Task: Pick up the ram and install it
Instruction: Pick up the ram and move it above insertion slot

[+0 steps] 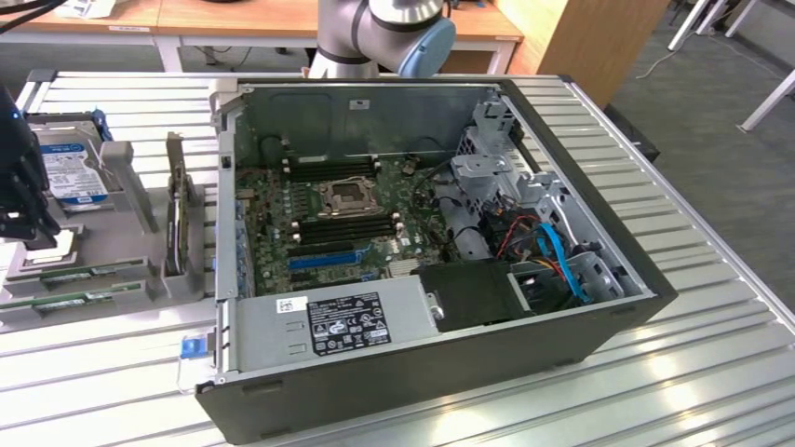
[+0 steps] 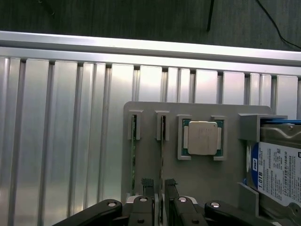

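at the far left edge of the exterior view the gripper (image 2: 159, 183) hangs low over a grey holder (image 1: 125, 200), which stands on the ribbed metal table (image 1: 112, 372). its jaws are partly open, with one black finger (image 2: 147, 188) on each side of the ram (image 2: 162, 141) and not closed on it. the ram is a thin green stick that stands on its edge in a narrow slot of the holder, so it is not lifted and not in the computer. it stands between a second ram stick (image 2: 134, 141), which is in the next slot, and the square silver processor (image 2: 202, 138), which lies flat in its own frame. beyond the processor a hard drive (image 1: 69, 172) with a blue and white label sits in the holder. further right in the exterior view a tall expansion card (image 1: 174, 219) stands upright at the holder's right end, just beside the open computer case (image 1: 646, 307). the case lies on its side in the middle of the table. inside it i see the green motherboard (image 1: 267, 233) with its processor socket (image 1: 342, 197), then the grey power supply (image 1: 335, 321) along the near wall, and at the right some blue cables (image 1: 565, 265). the robot arm (image 1: 385, 33) rises behind the case.
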`<act>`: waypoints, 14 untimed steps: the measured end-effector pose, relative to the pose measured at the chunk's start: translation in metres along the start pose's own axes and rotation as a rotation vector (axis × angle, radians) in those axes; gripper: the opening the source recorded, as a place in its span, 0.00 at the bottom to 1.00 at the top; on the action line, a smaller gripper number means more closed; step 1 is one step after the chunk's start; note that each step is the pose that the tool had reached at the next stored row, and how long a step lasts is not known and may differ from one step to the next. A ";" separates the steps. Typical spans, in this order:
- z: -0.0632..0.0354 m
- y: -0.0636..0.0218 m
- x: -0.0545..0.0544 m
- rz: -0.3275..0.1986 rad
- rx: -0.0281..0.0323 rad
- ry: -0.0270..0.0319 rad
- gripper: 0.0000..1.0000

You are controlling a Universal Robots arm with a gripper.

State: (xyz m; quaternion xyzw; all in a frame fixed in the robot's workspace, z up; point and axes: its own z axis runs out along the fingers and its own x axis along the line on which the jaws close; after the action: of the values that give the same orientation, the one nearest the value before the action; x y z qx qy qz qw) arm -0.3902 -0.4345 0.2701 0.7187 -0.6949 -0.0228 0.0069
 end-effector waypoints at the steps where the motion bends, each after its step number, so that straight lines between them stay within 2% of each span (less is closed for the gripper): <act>1: 0.0012 0.0000 0.000 0.000 0.0000 0.0000 0.24; 8: 0.0085 -0.0004 0.000 0.000 0.0001 0.0000 0.24; 14: 0.0092 -0.0004 0.000 0.000 0.0000 0.0000 0.24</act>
State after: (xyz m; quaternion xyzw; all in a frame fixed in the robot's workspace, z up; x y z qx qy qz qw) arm -0.3902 -0.4345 0.2608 0.7187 -0.6949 -0.0228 0.0068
